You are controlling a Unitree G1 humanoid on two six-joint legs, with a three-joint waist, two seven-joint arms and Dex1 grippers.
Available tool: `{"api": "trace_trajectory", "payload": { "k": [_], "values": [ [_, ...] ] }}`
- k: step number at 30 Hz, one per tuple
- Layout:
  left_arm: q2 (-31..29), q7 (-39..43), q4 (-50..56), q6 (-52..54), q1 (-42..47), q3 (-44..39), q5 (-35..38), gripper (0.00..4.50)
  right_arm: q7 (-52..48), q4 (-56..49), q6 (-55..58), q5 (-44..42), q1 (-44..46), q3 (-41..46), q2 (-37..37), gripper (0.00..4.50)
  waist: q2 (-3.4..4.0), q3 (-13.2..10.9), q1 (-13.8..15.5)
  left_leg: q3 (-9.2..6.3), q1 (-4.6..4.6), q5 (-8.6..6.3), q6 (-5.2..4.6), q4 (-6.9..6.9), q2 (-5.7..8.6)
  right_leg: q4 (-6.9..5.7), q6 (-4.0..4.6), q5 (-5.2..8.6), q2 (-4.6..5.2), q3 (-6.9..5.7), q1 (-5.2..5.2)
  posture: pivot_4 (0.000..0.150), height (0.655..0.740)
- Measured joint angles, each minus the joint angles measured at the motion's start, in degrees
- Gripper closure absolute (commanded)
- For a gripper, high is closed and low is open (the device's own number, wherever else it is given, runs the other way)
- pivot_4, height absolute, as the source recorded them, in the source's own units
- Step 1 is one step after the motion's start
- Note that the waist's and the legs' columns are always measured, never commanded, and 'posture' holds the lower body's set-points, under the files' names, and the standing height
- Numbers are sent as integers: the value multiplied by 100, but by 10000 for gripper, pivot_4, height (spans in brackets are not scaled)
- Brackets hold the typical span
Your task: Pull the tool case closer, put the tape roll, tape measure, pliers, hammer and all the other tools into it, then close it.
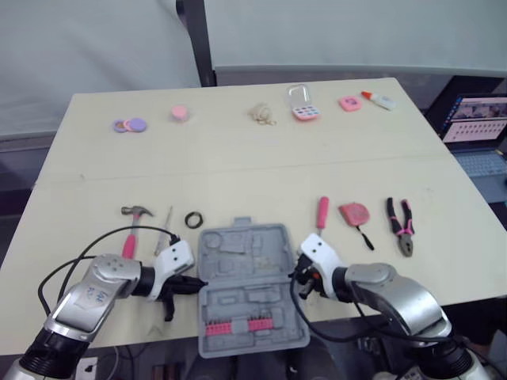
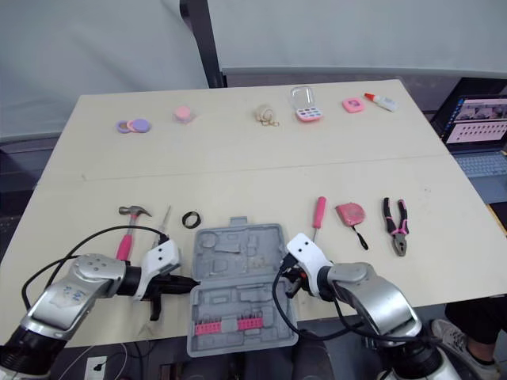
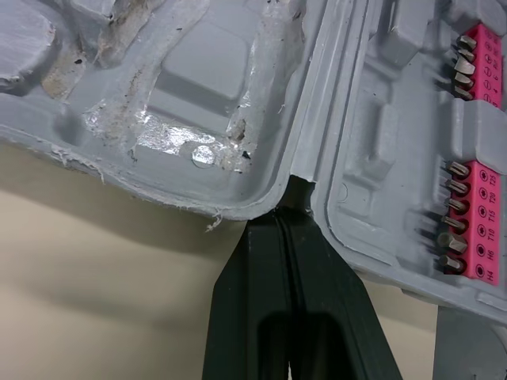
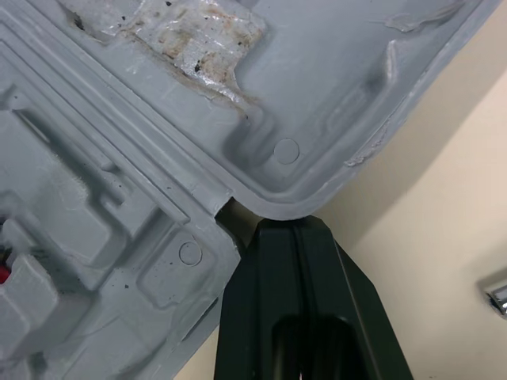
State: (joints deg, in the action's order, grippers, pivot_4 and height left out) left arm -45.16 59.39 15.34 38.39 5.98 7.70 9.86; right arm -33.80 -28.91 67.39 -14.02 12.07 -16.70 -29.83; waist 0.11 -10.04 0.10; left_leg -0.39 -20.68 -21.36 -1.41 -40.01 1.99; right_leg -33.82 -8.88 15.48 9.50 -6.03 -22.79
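The grey tool case [image 1: 245, 261] lies open near the table's front edge, with pink bit holders [image 1: 236, 325] in its near half. My left gripper [image 1: 196, 283] is shut, its tips pressed into the hinge notch on the case's left side [image 3: 295, 194]. My right gripper [image 1: 296, 275] is shut too, its tips at the hinge notch on the right side [image 4: 230, 207]. Beyond the case lie the hammer [image 1: 133, 226], a thin tool [image 1: 166, 225] and the black tape roll [image 1: 195, 218] on the left. The pink screwdriver [image 1: 322, 212], tape measure [image 1: 354, 214] and pliers [image 1: 401, 226] lie on the right.
Small items line the table's far side: purple discs [image 1: 130, 125], a pink disc [image 1: 179, 112], a beige lump [image 1: 261, 113], an open palette [image 1: 303, 104], a pink piece [image 1: 349, 103] and a glue bottle [image 1: 379, 100]. An open laptop [image 1: 475, 119] stands off the table's right edge.
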Motion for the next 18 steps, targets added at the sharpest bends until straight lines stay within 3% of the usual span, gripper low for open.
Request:
{"api": "trace_trajectory", "payload": {
  "k": [18],
  "values": [
    [-123, -60, -28, -26, 23, -49, 113, 45000, 0, -29, 9, -121, -1, 13, -144, 44734, 1, -1, -1, 0, 0, 0, 0, 1, -1, 1, 0, 0, 0, 0, 0, 1500, 7287]
  ]
}}
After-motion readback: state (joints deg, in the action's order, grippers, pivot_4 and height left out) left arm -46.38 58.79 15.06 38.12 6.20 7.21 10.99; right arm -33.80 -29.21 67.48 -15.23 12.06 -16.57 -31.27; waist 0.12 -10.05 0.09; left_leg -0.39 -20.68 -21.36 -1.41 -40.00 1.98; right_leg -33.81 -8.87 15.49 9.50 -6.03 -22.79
